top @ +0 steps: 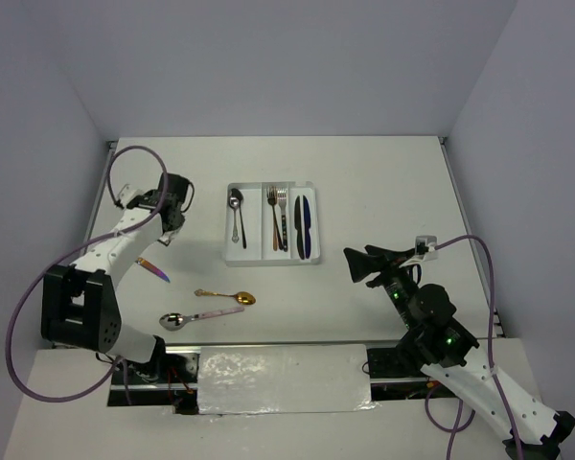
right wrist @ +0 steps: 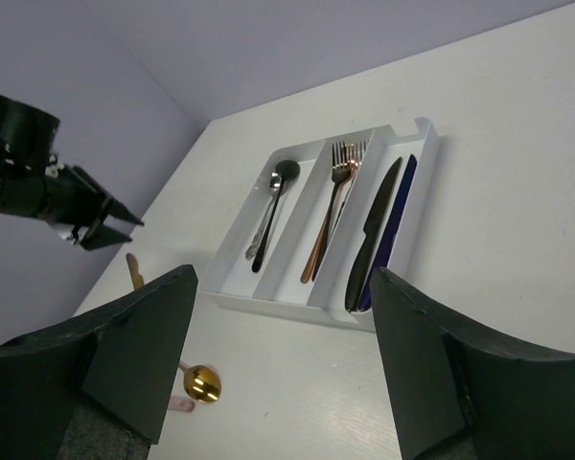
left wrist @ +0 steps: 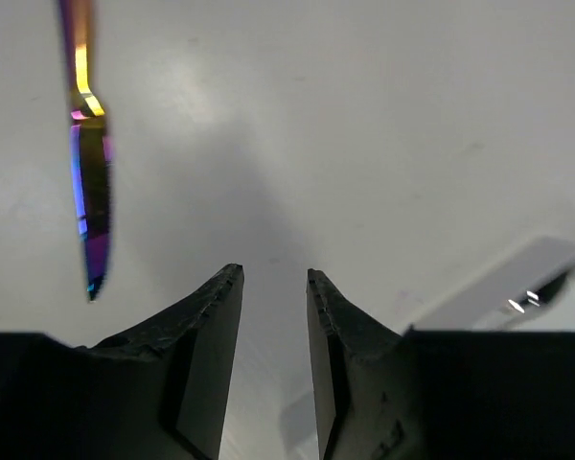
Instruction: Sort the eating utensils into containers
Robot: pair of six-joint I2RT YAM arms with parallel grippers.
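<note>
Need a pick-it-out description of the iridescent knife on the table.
Find the white tray in the middle of the table, then look left and slightly nearer the arm bases. The iridescent knife lies loose there, farther left than the gold spoon and silver spoon. Only it has a purple-blue rainbow sheen.

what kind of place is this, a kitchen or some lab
Most likely a robot test booth, not a kitchen: a white table enclosed by plain wall panels, a left arm and right arm bolted at its near edge, and one cutlery tray.
</note>
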